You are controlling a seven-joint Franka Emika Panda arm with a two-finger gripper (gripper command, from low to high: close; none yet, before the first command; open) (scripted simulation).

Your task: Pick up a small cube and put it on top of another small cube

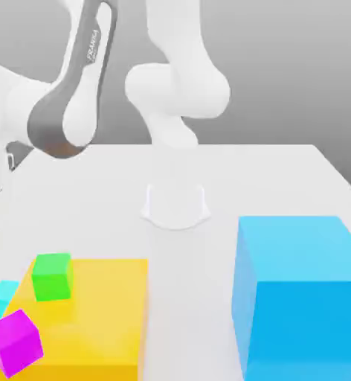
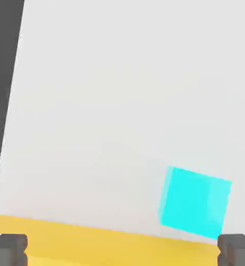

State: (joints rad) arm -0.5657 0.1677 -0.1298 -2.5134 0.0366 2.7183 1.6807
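Bright, flat, even sim lighting, no clear source direction. White table (image 1: 282,186) near blown out, no glare spots. Shadows faint: soft grey patch beside the cyan cube (image 2: 195,201), ahead of the fingers (image 2: 8,248). Cube faces shade lightly by side. Edges slightly soft throughout, no edge distortion.

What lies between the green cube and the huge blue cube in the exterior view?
Between the green cube and the huge blue cube, the exterior view shows the flat yellow block on which the green cube sits, then a bare strip of white table.
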